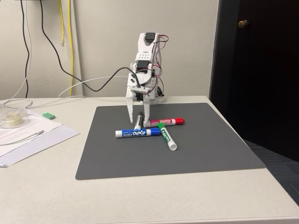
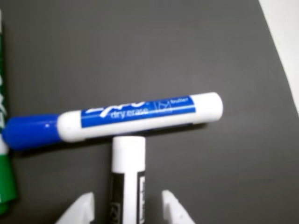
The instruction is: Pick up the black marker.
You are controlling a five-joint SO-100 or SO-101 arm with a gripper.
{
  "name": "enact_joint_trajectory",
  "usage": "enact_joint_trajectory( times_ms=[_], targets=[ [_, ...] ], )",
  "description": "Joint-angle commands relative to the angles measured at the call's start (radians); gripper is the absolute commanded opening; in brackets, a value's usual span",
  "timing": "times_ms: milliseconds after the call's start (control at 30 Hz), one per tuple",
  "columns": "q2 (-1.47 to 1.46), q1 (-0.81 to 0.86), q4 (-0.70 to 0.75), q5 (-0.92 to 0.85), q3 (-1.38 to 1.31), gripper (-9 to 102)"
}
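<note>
Black marker (image 2: 127,179), between open gripper (image 2: 126,205) fingers

Blue marker (image 2: 117,119) lies crosswise just beyond the jaws; green marker (image 1: 167,136) and red marker (image 1: 166,122) beside them on grey mat (image 1: 210,144); papers (image 1: 28,135), perhaps a dish (image 1: 13,118), well off.

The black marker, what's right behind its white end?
The blue marker lies crosswise just beyond the black marker's white end, both on the gray mat. The gripper straddles it; its cap end is out of frame.
</note>
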Motion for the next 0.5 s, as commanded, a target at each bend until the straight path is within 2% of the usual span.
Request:
enact_joint_trajectory(
  times_ms=[0,467],
  targets=[
    [-0.002,0.002,-0.018,-0.006,-0.003,23],
    [-0.060,0.008,-0.092,-0.017,-0.003,23]
  ],
)
